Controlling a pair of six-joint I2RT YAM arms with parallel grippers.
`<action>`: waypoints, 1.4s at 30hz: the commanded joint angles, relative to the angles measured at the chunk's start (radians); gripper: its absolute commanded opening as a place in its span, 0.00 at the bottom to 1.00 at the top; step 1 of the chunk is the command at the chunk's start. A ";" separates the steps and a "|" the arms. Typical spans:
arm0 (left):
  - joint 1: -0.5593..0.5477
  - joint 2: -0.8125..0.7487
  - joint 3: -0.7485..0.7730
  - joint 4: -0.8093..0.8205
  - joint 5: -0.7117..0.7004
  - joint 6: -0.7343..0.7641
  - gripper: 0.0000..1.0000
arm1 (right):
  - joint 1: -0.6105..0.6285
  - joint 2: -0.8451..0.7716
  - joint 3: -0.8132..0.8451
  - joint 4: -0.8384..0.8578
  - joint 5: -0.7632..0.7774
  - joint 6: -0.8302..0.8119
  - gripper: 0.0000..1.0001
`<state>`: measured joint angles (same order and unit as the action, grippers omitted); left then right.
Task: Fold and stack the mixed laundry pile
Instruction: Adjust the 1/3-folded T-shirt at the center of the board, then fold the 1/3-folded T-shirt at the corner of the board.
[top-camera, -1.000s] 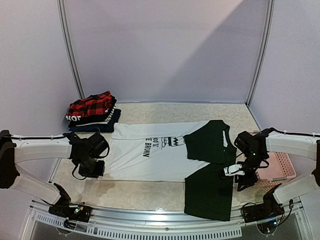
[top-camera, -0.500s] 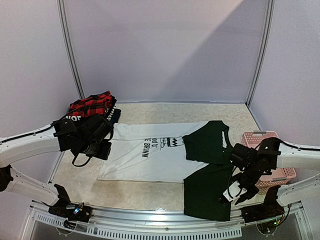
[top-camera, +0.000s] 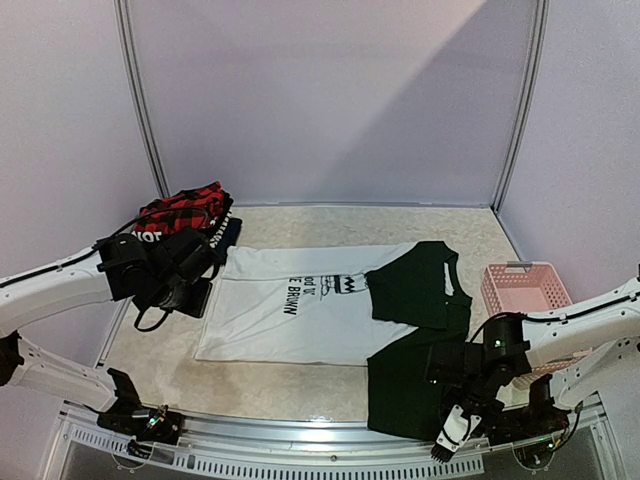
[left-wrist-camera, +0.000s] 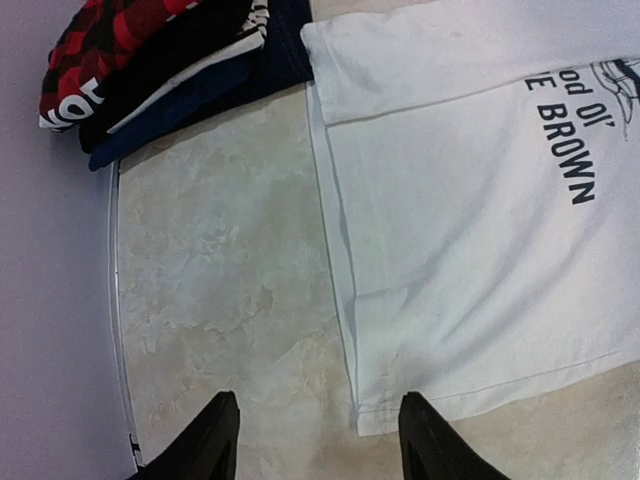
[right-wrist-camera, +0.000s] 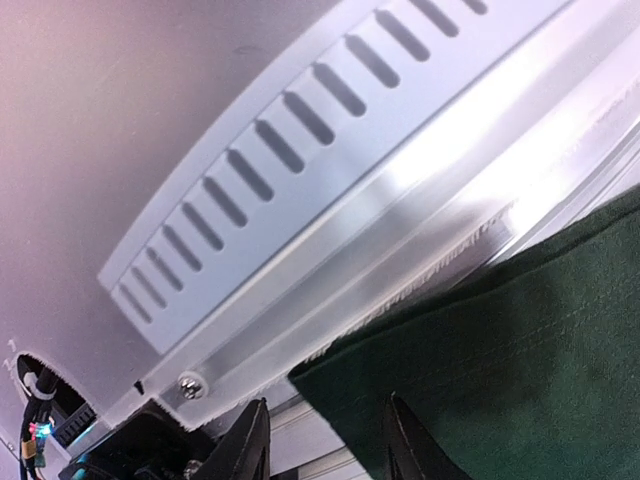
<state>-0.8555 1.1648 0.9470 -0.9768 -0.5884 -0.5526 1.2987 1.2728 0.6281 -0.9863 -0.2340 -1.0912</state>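
A white printed tee with dark green sleeves lies spread flat across the table; it also shows in the left wrist view. My left gripper hovers open over the tee's near-left hem corner, its fingers apart and holding nothing. The near sleeve reaches the table's front edge. My right gripper is there, open, with the sleeve's corner lying between its spread fingers. Folded clothes, red-and-black plaid on top, are stacked at the back left.
A pink slatted basket stands at the right. The slotted metal rail of the table's front edge runs just under my right gripper. A wall rises close behind the stack.
My left gripper has opened, let go of the tee's left hem and drawn back toward the stack. My right arm has swung down from beside the basket to the sleeve's near corner.
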 joint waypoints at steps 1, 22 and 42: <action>-0.002 -0.019 0.018 -0.027 -0.032 0.015 0.55 | 0.014 0.029 -0.023 0.080 0.006 0.032 0.38; 0.079 -0.022 0.003 -0.040 0.169 0.068 0.52 | 0.032 0.005 0.072 0.015 0.107 0.095 0.00; 0.086 0.027 -0.331 0.151 0.432 -0.267 0.52 | 0.031 -0.170 0.145 -0.077 0.035 0.264 0.00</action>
<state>-0.7868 1.1786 0.6350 -0.9146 -0.1864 -0.7948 1.3239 1.1164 0.7837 -1.0489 -0.1886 -0.8490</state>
